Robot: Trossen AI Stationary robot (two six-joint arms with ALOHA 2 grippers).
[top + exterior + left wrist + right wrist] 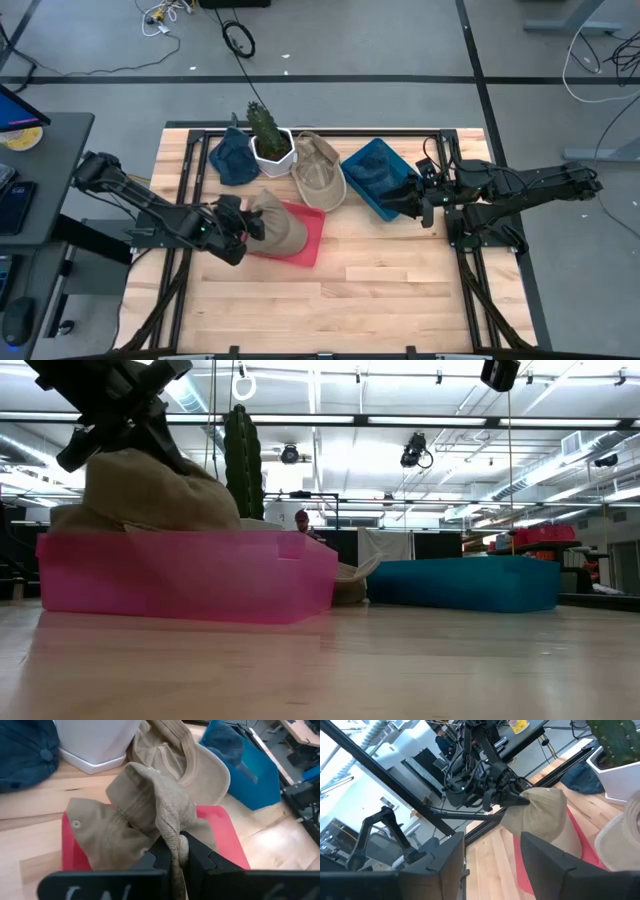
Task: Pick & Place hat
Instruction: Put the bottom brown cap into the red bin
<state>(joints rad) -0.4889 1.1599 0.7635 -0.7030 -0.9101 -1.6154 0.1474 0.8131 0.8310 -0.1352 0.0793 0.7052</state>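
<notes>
- While the left pincer [176, 851] is clamped on a fold of the tan hat [281, 226], that hat sits over the red tray [312, 240], lower left of centre in the high view.
- Judged: carried, not released.
- Right pincer [424, 198] waits open by the blue bin [362, 160], empty.
- Second tan hat [318, 170] and blue hat [232, 158] lie on the counter [400, 290].
</notes>
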